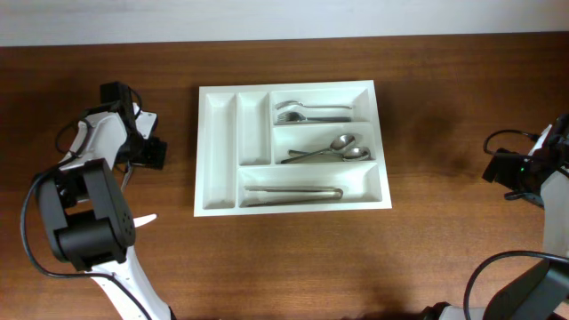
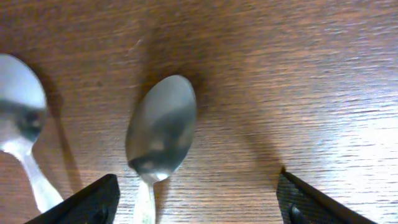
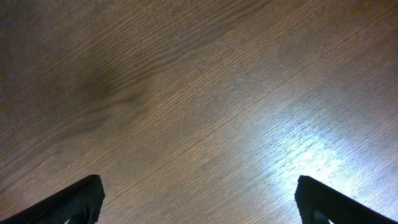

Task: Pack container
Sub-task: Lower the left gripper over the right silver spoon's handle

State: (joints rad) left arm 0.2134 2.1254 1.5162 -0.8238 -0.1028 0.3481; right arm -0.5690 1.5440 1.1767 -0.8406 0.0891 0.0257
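Observation:
The container [image 1: 218, 124], a white five-compartment cutlery tray, lies at the table's middle. Its top long compartment holds forks [image 1: 307, 112], the middle one spoons [image 1: 333, 151], the bottom one long silver pieces [image 1: 293, 192]. The two narrow upright compartments look bare. In the left wrist view two loose spoons lie on the wood: one [image 2: 161, 127] between my fingers with its handle near the left finger, another [image 2: 18, 118] at the far left. My left gripper [image 2: 196, 205] is open just above them. My right gripper [image 3: 199, 202] is open over bare wood.
The left arm [image 1: 116, 133] hangs over the table left of the tray and hides the loose spoons from overhead. The right arm [image 1: 520, 169] sits at the far right edge, well away from the tray. A pale wall edge runs along the table's back.

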